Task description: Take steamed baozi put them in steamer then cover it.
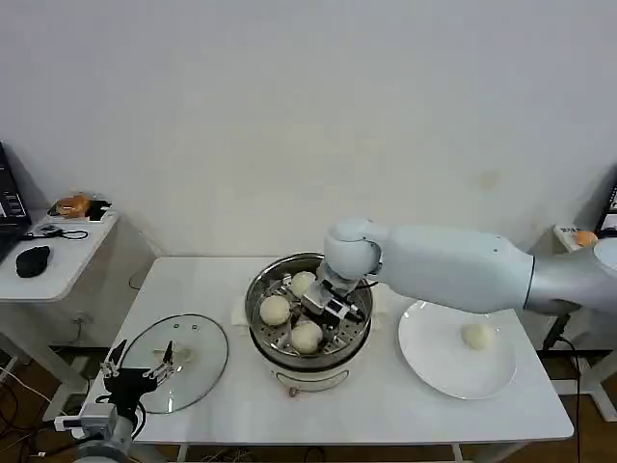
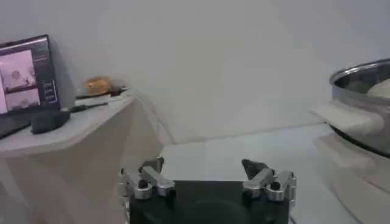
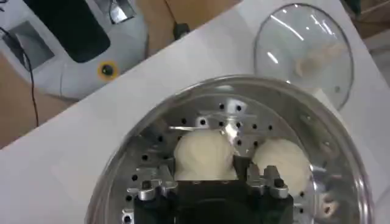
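Note:
The steamer (image 1: pixel 254 301) stands mid-table with three baozi on its perforated tray. My right gripper (image 1: pixel 325 311) reaches into it and is open over the baozi (image 1: pixel 307 337) nearest me. In the right wrist view this baozi (image 3: pixel 204 152) sits between the fingers of the right gripper (image 3: pixel 205 168), with a second baozi (image 3: pixel 281 159) beside it inside the steamer (image 3: pixel 122 159). A third baozi (image 1: pixel 302 283) lies at the back. One more baozi (image 1: pixel 477 335) rests on the white plate (image 1: pixel 434 371). The cover (image 1: pixel 193 340) lies flat left of the steamer. My left gripper (image 1: pixel 140 367) hangs open at its near edge.
A side table (image 1: pixel 58 265) with a black mouse and an orange item stands at the far left. In the left wrist view the left gripper (image 2: pixel 204 165) faces bare tabletop, with the steamer wall (image 2: pixel 365 91) off to one side. The cover (image 3: pixel 304 49) shows beyond the steamer.

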